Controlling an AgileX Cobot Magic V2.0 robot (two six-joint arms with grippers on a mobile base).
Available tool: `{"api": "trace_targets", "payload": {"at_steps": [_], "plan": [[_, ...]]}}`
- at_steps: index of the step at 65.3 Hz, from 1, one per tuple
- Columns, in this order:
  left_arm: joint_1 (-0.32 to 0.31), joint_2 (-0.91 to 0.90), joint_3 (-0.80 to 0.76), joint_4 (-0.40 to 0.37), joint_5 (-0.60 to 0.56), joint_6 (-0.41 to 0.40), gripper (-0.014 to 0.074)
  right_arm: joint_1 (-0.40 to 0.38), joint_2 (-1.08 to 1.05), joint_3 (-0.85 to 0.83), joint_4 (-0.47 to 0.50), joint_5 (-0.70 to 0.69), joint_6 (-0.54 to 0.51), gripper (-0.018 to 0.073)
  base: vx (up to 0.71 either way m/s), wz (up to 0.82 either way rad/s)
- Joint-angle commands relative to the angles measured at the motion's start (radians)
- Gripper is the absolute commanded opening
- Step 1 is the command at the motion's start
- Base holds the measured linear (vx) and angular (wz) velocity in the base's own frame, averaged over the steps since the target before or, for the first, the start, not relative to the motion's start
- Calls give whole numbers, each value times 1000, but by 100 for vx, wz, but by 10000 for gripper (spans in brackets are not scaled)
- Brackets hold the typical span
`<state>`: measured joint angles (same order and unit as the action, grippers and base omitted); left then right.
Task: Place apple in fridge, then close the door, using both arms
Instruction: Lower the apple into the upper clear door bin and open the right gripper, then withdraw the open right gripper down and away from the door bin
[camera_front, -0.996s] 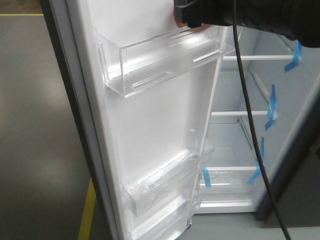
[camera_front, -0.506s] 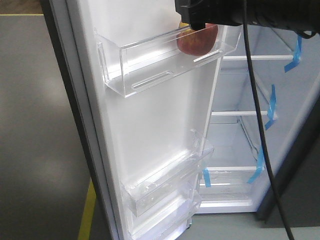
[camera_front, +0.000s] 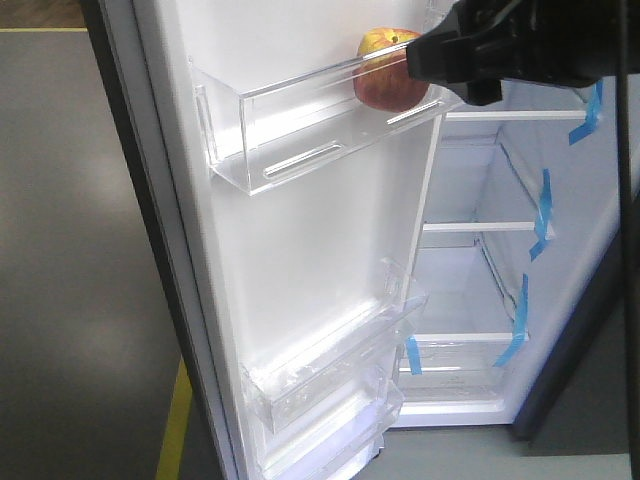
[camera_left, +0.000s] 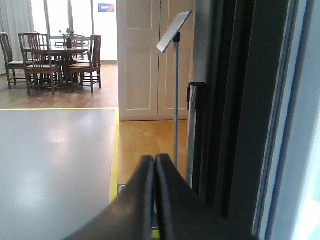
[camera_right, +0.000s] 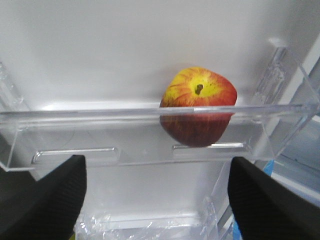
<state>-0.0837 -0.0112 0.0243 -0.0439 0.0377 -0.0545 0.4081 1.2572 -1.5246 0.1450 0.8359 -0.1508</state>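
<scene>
The apple (camera_front: 383, 78) (camera_right: 198, 102), red with a yellow top, lies at the right end of the upper clear bin (camera_front: 290, 135) (camera_right: 100, 137) on the white inner face of the door (camera_front: 300, 240). The door stands wide open. Just right of the apple, and apart from it, is my right gripper (camera_front: 425, 62); in its wrist view it (camera_right: 157, 165) is open and empty, below and in front of the bin. Beyond lies the fridge (camera_front: 470, 270) interior with glass shelves and blue tape. My left gripper (camera_left: 154, 160) is shut on nothing, beside a dark grey edge (camera_left: 250, 110).
Lower clear bins (camera_front: 330, 370) line the door. A sign stand (camera_left: 175, 100), a black post (camera_left: 196, 100) and a dining table with chairs (camera_left: 60, 60) show in the left wrist view. A yellow floor line (camera_front: 175, 420) runs past the door. A black cable (camera_front: 625, 250) hangs at the right.
The right gripper has let go of the apple in the upper door bin and drawn back to the right. The apple stays in the bin.
</scene>
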Motion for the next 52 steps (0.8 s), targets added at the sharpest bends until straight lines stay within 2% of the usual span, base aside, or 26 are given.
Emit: {"api": "trace_targets", "payload": {"at_steps": [1,28,43,52], "plan": [[-6,-14,28,-8,-73,-3,-6,2,-72,47,6,-40,18,510,0,0],[-6,-14,28,-8,-73,-3,-6,2,-393,550,6,-69,32,406,0,0],[-6,-14,28,-8,-73,-3,-6,2,-612,729,11,-13,39,398,0,0],[-6,-14,28,-8,-73,-3,-6,2,-745,798,48,40,39,398,0,0]]}}
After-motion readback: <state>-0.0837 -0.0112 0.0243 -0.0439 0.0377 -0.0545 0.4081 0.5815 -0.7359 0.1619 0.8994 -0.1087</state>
